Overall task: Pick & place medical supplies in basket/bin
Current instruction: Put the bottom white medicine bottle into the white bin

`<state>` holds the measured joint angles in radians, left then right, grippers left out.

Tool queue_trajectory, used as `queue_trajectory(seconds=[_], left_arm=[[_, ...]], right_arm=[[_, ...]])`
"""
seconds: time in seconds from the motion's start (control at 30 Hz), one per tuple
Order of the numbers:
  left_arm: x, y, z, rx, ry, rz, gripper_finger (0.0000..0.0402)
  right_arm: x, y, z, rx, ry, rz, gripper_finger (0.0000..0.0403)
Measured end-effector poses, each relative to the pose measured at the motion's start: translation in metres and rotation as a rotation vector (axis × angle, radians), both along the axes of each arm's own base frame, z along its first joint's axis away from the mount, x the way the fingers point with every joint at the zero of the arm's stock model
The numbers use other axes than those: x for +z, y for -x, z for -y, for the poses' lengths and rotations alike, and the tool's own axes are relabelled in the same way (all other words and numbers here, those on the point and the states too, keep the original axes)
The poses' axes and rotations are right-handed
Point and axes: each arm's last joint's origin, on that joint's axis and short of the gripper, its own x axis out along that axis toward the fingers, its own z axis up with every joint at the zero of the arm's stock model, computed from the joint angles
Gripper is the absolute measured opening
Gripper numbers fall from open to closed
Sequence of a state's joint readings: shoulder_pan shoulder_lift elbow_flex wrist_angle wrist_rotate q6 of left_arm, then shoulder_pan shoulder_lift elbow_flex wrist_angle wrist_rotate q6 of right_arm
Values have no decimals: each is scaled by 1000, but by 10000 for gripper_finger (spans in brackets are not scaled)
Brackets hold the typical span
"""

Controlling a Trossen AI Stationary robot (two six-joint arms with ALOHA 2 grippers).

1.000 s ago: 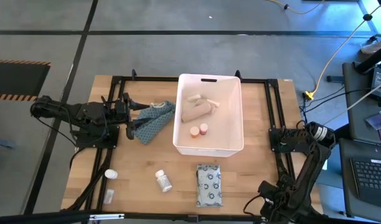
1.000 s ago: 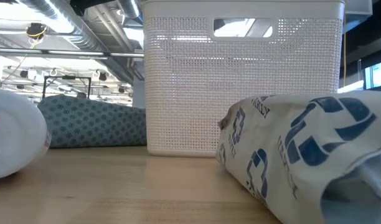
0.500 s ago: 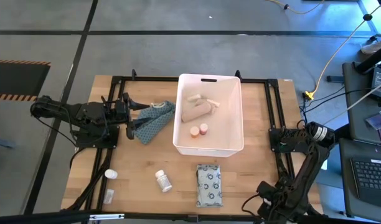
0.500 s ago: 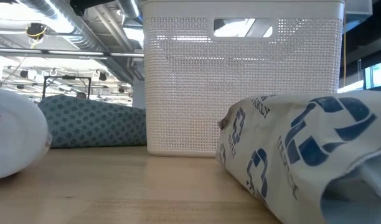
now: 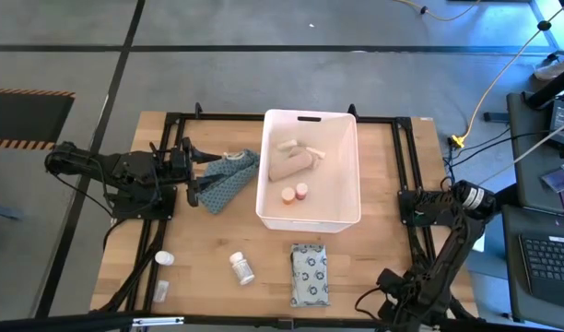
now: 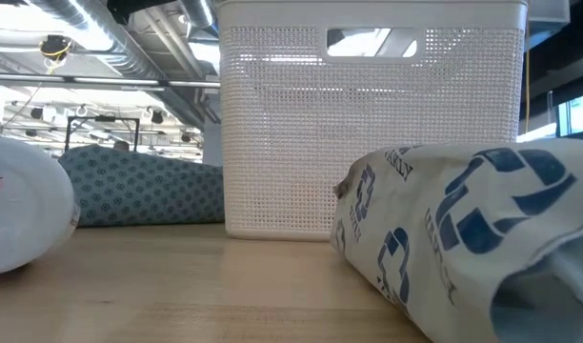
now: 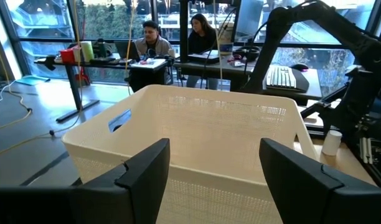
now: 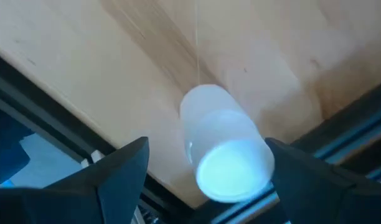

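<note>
The white bin (image 5: 353, 138) stands mid-table and holds a beige bandage roll (image 5: 290, 165), white tubes (image 5: 296, 146) and two red-capped bottles (image 5: 295, 193). A patterned soft pack (image 5: 309, 274) and a white pill bottle (image 5: 241, 267) lie on the table in front of it. My right gripper (image 8: 206, 158) points down, open. Its fingers stand on either side of an upright white bottle (image 8: 225, 152) without touching it. That bottle is hidden under the arm (image 5: 393, 297) in the high view. My left gripper (image 7: 214, 155) is open, level, facing the bin (image 7: 197, 124).
A teal patterned pack (image 5: 229, 177) lies on the table between my left gripper (image 5: 197, 172) and the bin. A small white bottle and a small flat whitish item sit near the front left corner. Black frame rails (image 8: 60, 118) run beside the bottle under my right gripper. People sit at desks beyond the table.
My right arm has sunk a little toward the table at the near right corner, its gripper still open. Nothing else has moved.
</note>
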<state>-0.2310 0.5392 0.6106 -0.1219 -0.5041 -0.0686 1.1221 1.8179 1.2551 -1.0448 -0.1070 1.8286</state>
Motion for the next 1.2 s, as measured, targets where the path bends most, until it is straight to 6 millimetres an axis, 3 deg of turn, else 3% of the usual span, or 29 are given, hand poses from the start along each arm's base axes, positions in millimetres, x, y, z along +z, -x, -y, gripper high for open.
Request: queue_trajectory(seconds=[0.2,0.8,1.03,1.2], left_arm=[[0,0,0,0,0,-1,242],[0,0,0,0,-1,-1,242],[0,0,0,0,0,0,242],[0,0,0,0,-1,-1,242]], right_arm=[[-5,0,1,1,-8,3,303],[-4,-4,2,-6,-19,4,185],[1,-29,1,33,-115,72,180],[20,-58,5,133,-127,207,183]])
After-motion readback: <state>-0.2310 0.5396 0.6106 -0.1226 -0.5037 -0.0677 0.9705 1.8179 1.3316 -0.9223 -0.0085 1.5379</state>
